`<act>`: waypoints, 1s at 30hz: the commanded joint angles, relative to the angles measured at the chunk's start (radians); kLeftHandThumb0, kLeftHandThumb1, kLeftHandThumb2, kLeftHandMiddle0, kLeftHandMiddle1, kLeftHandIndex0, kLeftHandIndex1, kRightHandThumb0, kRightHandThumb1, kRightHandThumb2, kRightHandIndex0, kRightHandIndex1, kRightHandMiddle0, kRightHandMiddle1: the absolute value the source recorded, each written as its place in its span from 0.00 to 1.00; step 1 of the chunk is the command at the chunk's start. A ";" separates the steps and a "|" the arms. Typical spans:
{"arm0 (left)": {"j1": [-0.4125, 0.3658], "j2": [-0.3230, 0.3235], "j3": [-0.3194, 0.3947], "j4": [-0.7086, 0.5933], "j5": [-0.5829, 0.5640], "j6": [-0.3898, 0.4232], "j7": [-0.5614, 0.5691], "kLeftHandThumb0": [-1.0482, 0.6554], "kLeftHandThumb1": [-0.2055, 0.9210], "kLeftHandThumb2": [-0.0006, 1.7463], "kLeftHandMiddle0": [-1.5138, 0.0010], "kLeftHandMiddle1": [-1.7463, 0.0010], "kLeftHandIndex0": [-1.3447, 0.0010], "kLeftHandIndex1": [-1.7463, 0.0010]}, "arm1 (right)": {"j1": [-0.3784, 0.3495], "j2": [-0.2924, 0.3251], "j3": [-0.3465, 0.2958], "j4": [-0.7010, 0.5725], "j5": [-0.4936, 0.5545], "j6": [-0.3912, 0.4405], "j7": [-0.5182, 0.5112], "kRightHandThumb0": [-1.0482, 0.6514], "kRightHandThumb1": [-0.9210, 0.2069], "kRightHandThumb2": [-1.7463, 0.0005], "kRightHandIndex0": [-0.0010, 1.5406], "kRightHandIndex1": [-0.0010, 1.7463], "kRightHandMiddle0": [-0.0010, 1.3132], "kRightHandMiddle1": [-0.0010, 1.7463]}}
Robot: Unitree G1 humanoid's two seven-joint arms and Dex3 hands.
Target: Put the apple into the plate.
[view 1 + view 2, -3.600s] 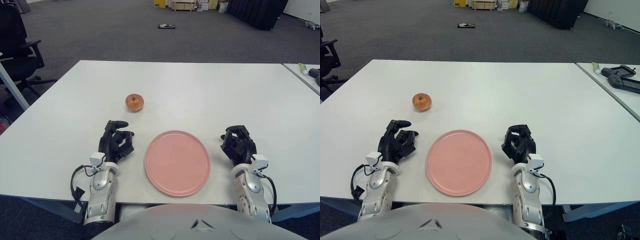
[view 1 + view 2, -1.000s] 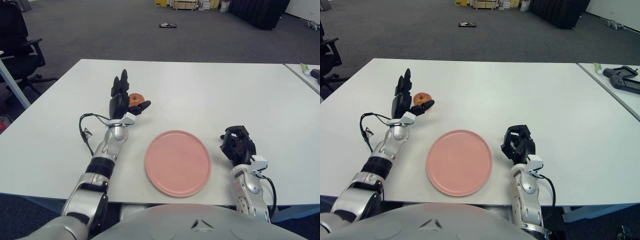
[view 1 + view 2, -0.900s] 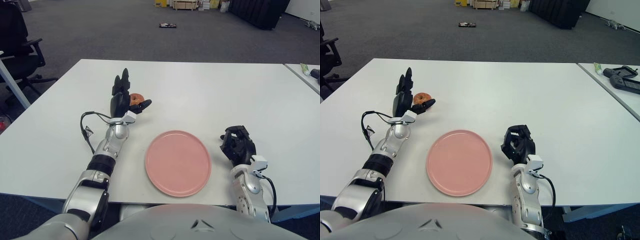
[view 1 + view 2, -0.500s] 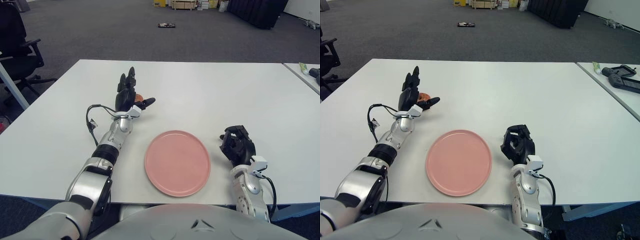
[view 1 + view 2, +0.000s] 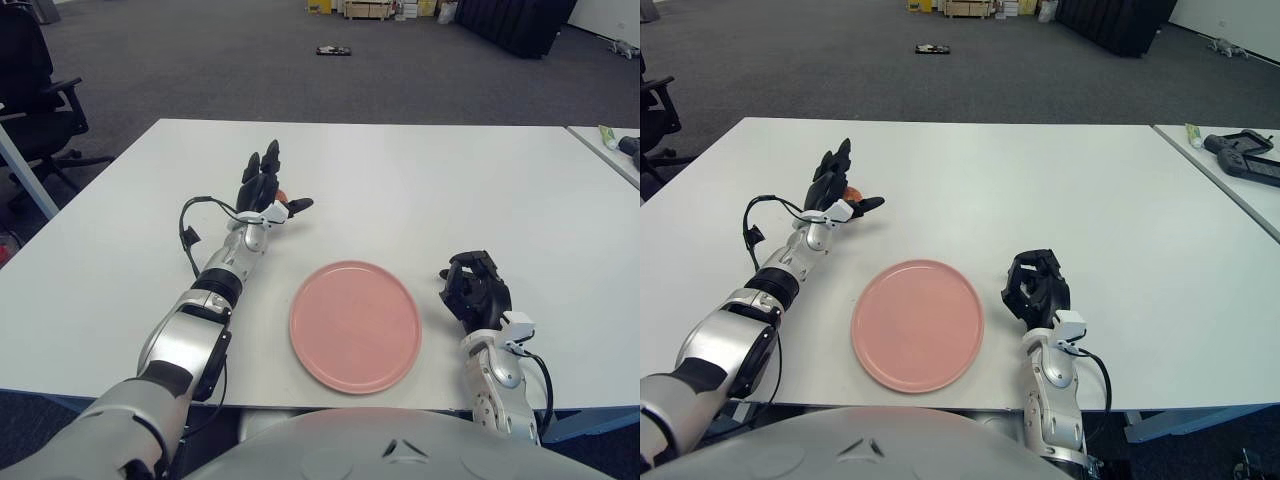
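Left eye view shows us our left hand [image 5: 262, 190] toward the surface's [image 5: 420, 190] far left, fingers spread around the mostly hidden apple [image 5: 281, 196] to cage it for grasping, while the pink plate [image 5: 355, 325] waits near the front edge and our right hand [image 5: 474, 293] sits curled beside it.

You face a white table [image 5: 400, 170] on dark grey carpet [image 5: 200, 60]; a black office chair [image 5: 35, 90] stands at upper left; a second white table [image 5: 1230, 185] enters at right; boxes [image 5: 365, 10] line the top edge.
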 commanded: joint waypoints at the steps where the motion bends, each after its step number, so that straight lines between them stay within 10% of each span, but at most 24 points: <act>1: -0.049 0.017 -0.012 0.058 -0.008 0.017 -0.026 0.02 0.91 0.12 1.00 1.00 1.00 1.00 | 0.004 0.006 -0.006 0.021 0.002 0.024 -0.002 0.38 0.28 0.45 0.50 1.00 0.30 1.00; 30: -0.040 0.077 -0.032 0.159 -0.025 0.056 -0.057 0.06 0.91 0.18 1.00 1.00 1.00 1.00 | 0.012 0.010 -0.014 -0.021 -0.004 0.065 -0.018 0.39 0.24 0.48 0.49 1.00 0.28 1.00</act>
